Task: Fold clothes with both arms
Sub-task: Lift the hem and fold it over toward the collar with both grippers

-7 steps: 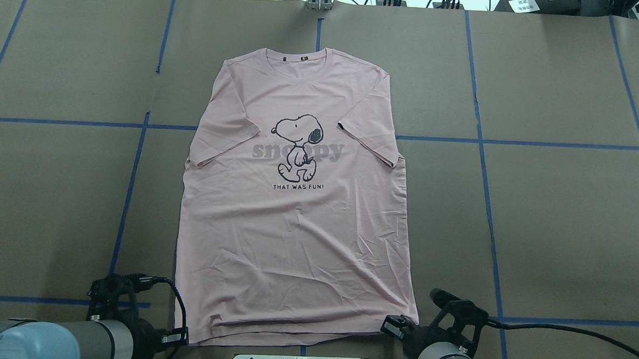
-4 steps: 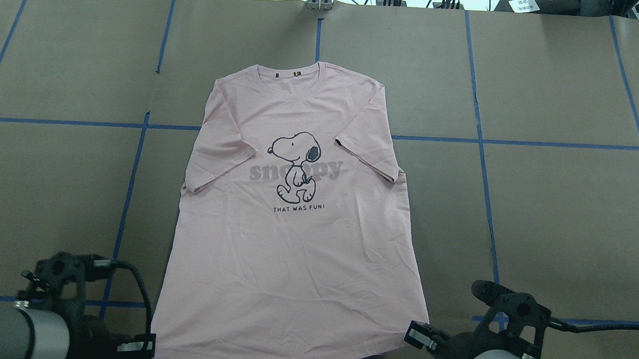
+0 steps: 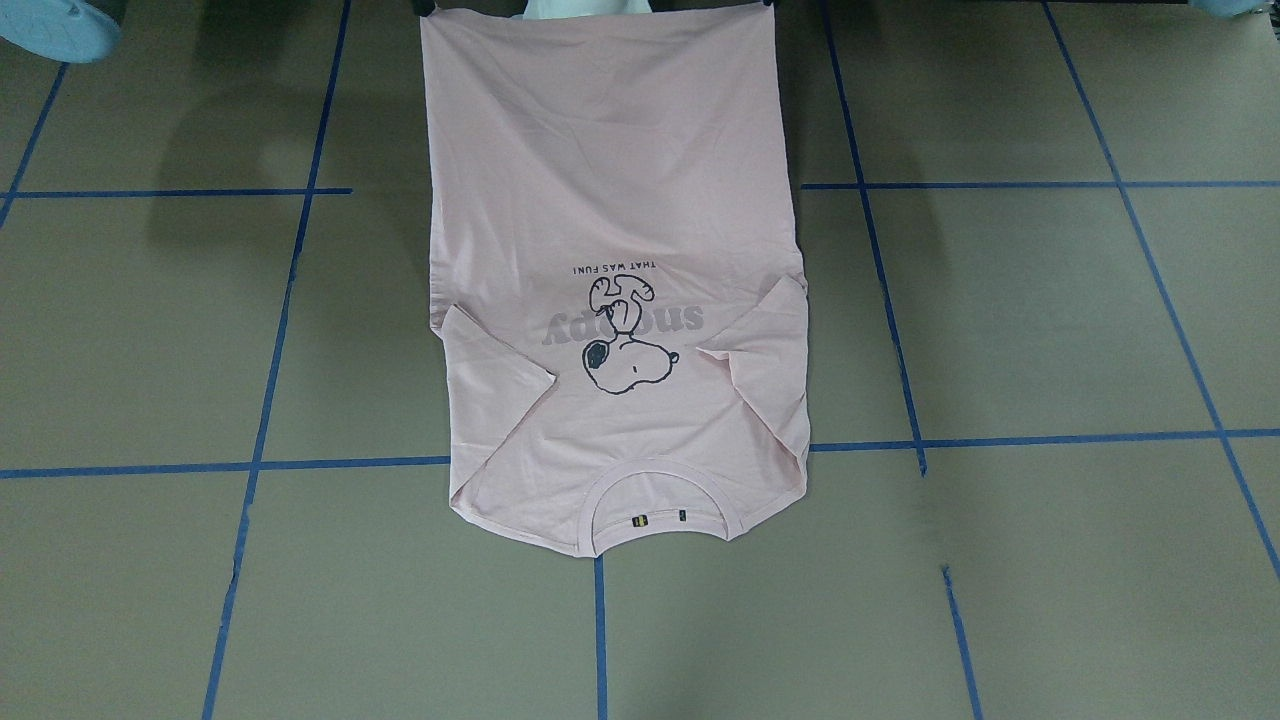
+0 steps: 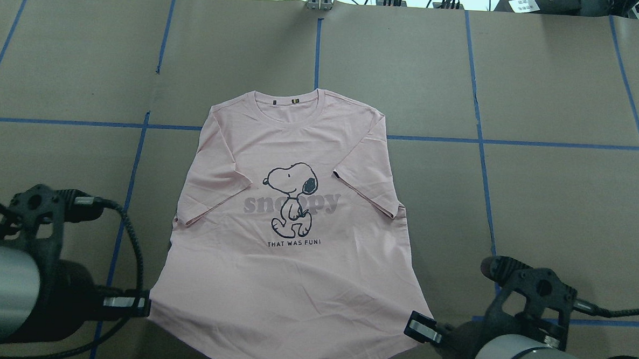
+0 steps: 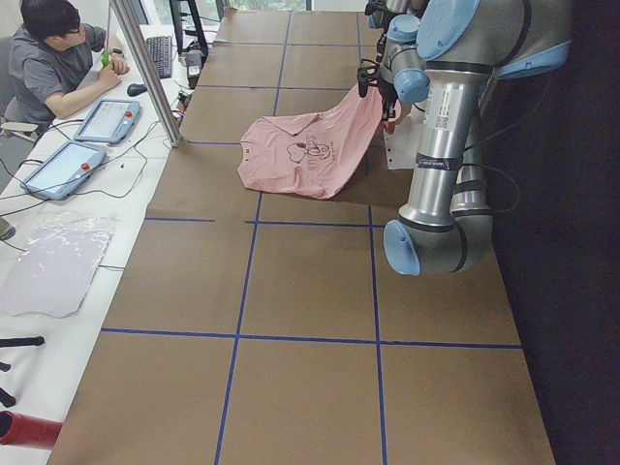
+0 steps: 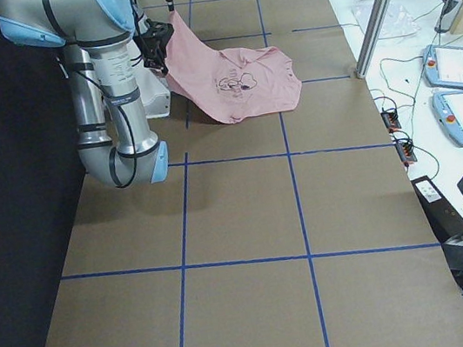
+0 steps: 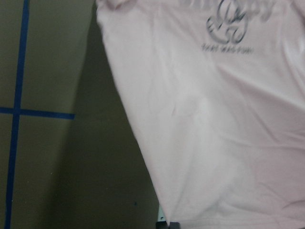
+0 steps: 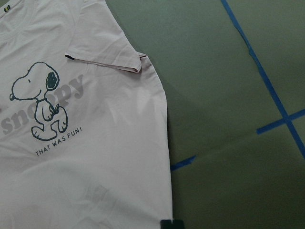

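Pink T-shirt [image 4: 288,286] mid-frame, collar end on papered table [image 4: 556,184], hem lifted, left gripper [image 4: 142,306] lower left and right gripper [image 4: 420,327] lower right each clamped on a hem corner: first fold started, next likely carrying hem evenly toward collar.

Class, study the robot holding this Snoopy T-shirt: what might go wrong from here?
The left hand and right hand each pinch only a hem corner of the T-shirt, so a corner may slip. The collar end lies on the table; dragging could flip open the folded-in sleeve.
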`<control>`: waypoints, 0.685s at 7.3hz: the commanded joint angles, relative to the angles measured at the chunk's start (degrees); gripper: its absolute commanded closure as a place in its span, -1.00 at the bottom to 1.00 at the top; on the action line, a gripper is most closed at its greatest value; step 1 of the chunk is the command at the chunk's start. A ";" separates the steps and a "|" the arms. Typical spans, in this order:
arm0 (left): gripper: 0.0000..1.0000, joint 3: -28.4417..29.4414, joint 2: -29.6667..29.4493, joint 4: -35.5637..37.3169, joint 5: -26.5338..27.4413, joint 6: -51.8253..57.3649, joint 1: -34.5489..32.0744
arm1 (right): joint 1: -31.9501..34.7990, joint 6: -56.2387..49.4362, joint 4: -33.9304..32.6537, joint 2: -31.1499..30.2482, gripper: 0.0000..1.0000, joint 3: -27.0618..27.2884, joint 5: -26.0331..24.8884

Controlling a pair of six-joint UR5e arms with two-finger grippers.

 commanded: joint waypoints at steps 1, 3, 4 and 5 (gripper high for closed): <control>1.00 12.11 -5.68 0.08 -0.09 9.99 -8.81 | 10.56 -9.91 9.58 2.90 1.00 -12.03 1.30; 1.00 20.91 -9.02 -0.44 -0.44 18.80 -16.64 | 20.68 -14.85 24.10 3.08 1.00 -25.50 7.70; 1.00 25.22 -10.86 -1.58 -0.44 21.44 -19.64 | 23.51 -17.30 28.34 3.26 1.00 -29.91 7.90; 1.00 28.66 -11.14 -4.11 -0.35 23.03 -21.67 | 26.15 -18.90 29.51 5.26 1.00 -33.26 7.99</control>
